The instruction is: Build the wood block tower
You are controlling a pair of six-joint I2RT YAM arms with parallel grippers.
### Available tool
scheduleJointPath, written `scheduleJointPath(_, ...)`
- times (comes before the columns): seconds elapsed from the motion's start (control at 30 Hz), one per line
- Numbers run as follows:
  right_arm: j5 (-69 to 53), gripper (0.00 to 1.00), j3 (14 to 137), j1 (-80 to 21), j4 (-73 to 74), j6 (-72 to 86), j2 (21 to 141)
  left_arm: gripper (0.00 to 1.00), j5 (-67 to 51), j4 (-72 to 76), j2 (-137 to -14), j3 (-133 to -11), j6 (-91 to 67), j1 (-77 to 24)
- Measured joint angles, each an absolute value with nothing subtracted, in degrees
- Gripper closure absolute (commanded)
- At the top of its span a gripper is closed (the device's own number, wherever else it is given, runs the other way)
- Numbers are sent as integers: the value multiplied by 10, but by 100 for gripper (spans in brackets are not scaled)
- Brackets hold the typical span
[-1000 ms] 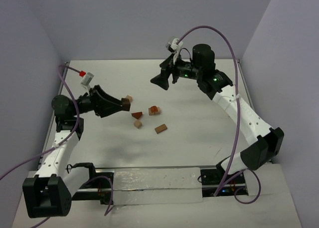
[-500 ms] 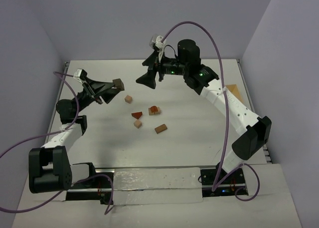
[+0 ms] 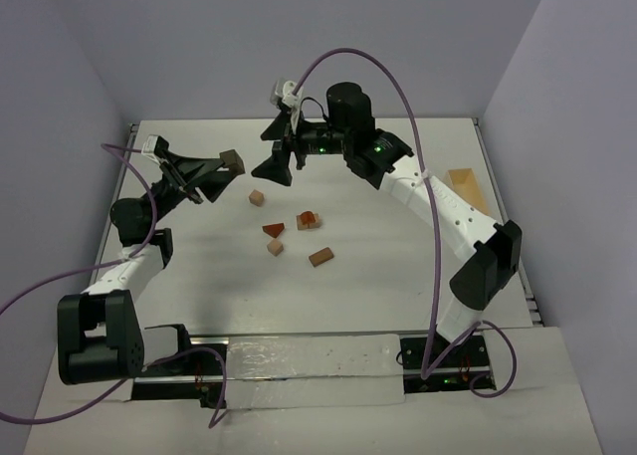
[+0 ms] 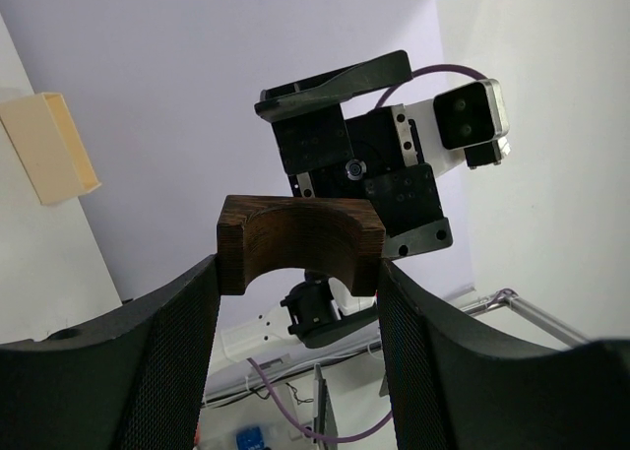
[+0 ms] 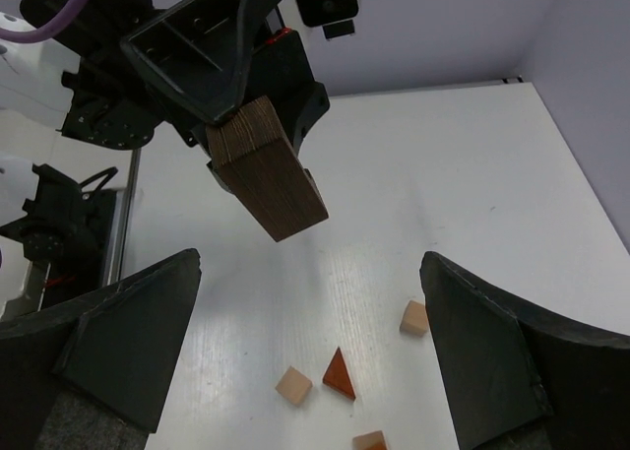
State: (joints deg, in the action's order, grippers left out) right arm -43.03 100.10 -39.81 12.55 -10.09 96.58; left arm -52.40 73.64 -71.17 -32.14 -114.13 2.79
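- A dark brown arched block [image 3: 232, 160] [image 4: 299, 241] [image 5: 268, 180] is clamped between the two fingers of the left gripper [image 3: 225, 165] [image 4: 298, 285]; it is held in the air, up and to the left of the tan cube [image 3: 257, 197] [image 5: 414, 318] as seen from the top camera; its hollowed side is turned towards the left wrist camera
- The right gripper [image 3: 274, 162] [image 5: 310, 352] is spread wide with nothing between its fingers; it is raised just beyond the tan cube, and its gap is turned towards the arched block, which is seen apart from both fingers in the right wrist view
- The tan cube is set on the white table [image 3: 398, 246]; no gripper is in contact with it
- A reddish-brown triangular piece [image 3: 273, 230] [image 5: 338, 374] and a second tan block [image 3: 275, 247] [image 5: 293, 385] are laid close together on the near side of the tan cube, towards the arm bases
- A small reddish-brown and tan piece [image 3: 308, 219] is placed to the right of the tan cube and slightly nearer; whether it is one block or two cannot be told
- A tan bar [image 3: 320, 257] is laid farthest from the tan cube, nearer and to the right
- A pale wooden box [image 3: 464, 184] [image 4: 47, 145] is found well to the right of the tan cube, at the table's edge
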Motion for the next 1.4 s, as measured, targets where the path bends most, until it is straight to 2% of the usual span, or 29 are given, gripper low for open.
scheduleJointPath(0.53,-494,1,1054,-421,150,-149,1012,98,-525,740,-697,-333,-1145,8)
scheduleJointPath(0.57,-495,3,1054,-421,151,-150,1013,98,-525,740,-697,-333,-1145,8)
scheduleJointPath(0.63,-496,15,1054,-422,153,-154,1016,98,-526,740,-696,-333,-1145,8)
scheduleJointPath(0.7,-497,22,1054,-422,154,-157,1017,97,-526,740,-696,-334,-1146,8)
scheduleJointPath(0.87,-504,23,1062,-423,157,-160,1019,97,-527,740,-696,-334,-1147,8)
scheduleJointPath(0.97,-506,31,1072,-423,157,-160,1022,97,-527,740,-696,-334,-1147,-3)
scheduleJointPath(1.03,-508,41,1076,-425,157,-160,1024,96,-528,740,-695,-334,-1147,-8)
scheduleJointPath(1.1,-513,61,1080,-426,158,-160,1027,95,-527,740,-695,-334,-1147,-10)
scheduleJointPath(1.17,-518,84,1080,-427,158,-166,1028,87,-526,738,-695,-334,-1153,-9)
scheduleJointPath(1.2,-518,92,1081,-427,157,-172,1029,82,-527,735,-695,-334,-1159,-9)
scheduleJointPath(1.23,-517,96,1081,-427,157,-179,1029,74,-527,733,-695,-334,-1165,-9)
scheduleJointPath(1.3,-517,100,1081,-426,160,-184,1029,50,-528,733,-694,-334,-1166,-9)
scheduleJointPath(1.4,-518,100,1080,-425,165,-186,1028,23,-534,733,-694,-334,-1163,-9)
